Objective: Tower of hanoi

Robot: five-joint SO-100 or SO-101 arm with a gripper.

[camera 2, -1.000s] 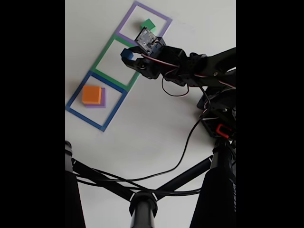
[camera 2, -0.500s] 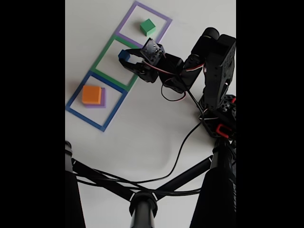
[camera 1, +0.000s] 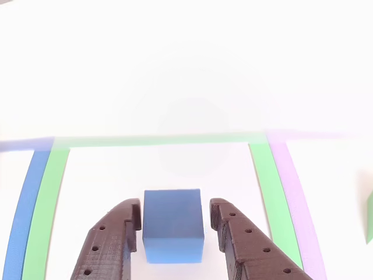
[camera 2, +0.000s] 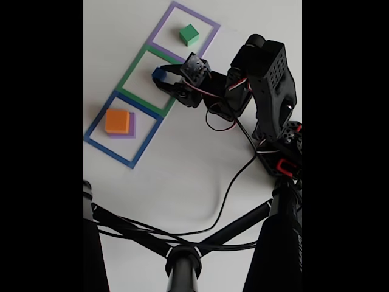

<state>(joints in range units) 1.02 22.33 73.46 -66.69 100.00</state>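
So the claw [camera 1: 175,224] has the blue cube [camera 1: 173,224] sitting right between its two dark fingers [camera 1: 113,242], inside the green outline [camera 1: 265,186]. In the other view there's a thin sliver of white on each side between the cube and the fingertips, so I can't tell if it's actually pinching it or just bracketing it. Can't tell either if the cube is resting on the worktop [camera 1: 186,70] or slightly off it.

From the fixed view, the claw [camera 2: 163,78] reaches into the middle green outline [camera 2: 130,76] with the blue cube [camera 2: 159,74] at its tip, near the middle of that square. The green cube [camera 2: 189,34] sits alone in the purple outline [camera 2: 209,36] at the top. Down in the blue outline [camera 2: 109,152], the orange cube [camera 2: 117,121] is stacked on the purple slab [camera 2: 132,129], pushed toward the slab's left side so purple peeks out on the right and bottom. The arm [camera 2: 267,79] is folded up on the right, with a black cable [camera 2: 228,188] trailing down across the white worktop [camera 2: 182,176].
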